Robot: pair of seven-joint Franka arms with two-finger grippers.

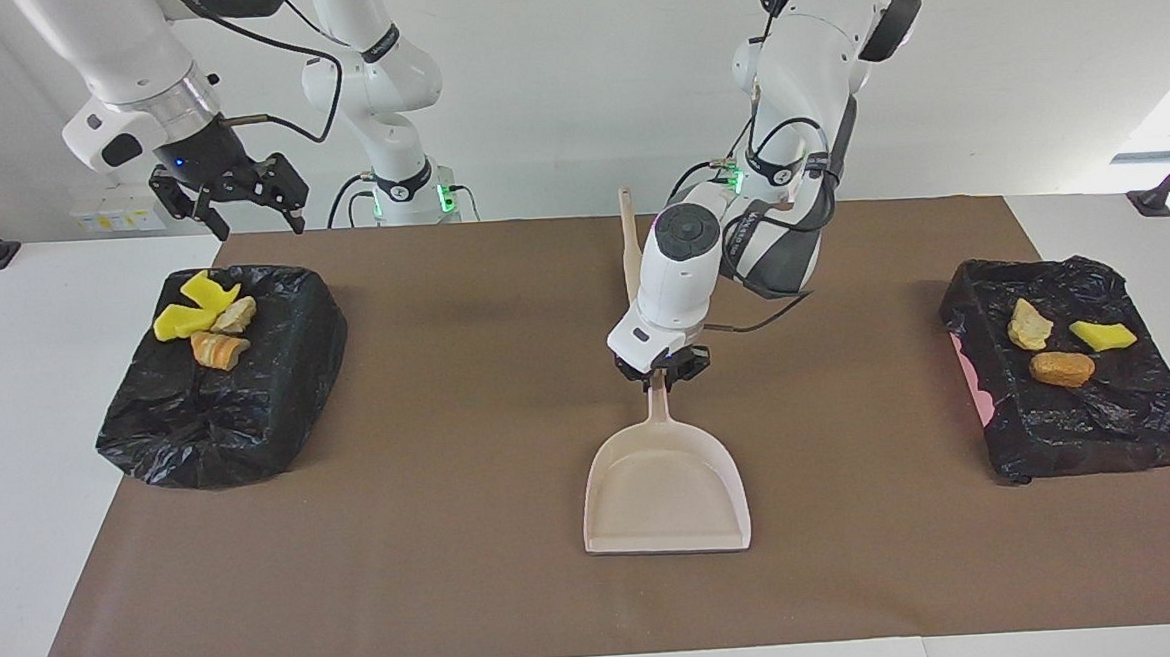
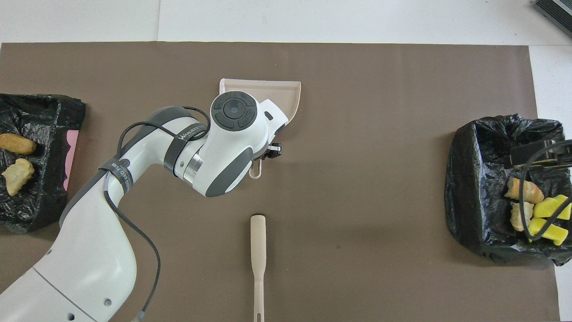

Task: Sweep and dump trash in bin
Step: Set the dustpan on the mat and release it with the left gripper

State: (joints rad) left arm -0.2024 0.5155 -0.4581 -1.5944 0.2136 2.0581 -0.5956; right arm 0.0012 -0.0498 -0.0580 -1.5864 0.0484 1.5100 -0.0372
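1. Nearest the robots, a beige brush (image 1: 630, 256) lies flat on the brown mat (image 1: 438, 577) near the middle of the table. No gripper touches it.
2. The right gripper (image 1: 238, 204) hangs in the air over the edge of the black-bagged bin at the right arm's end of the table (image 1: 220, 428). Its jaws stand wide apart and hold nothing. This arm seems to be waiting.
3. That bin holds four lumps of trash (image 1: 206, 323) in a cluster: two bright yellow spongy scraps and two tan bread-like chunks.
4. At the left arm's end of the table sits a second black-bagged bin (image 1: 1101, 422), with a pink edge showing under the bag. Three more lumps (image 1: 1060, 368) lie in it: one yellow scrap and two tan-orange chunks.
5. Between the two bins, the left gripper (image 1: 661, 368) is low over the middle of the mat, right at the handle of the beige dustpan (image 1: 666, 499). Whether it grips the handle or has let go cannot be told.
6. The dustpan lies flat on the mat, farther from the robots than the brush, with its handle pointing toward them and its open lip pointing away. The pan is empty.
7. Progress, as a judgement: no trash shows on the mat and all seven lumps sit in the bins, so sweeping and dumping look done. What seems left is letting go of the dustpan and drawing the left arm back.
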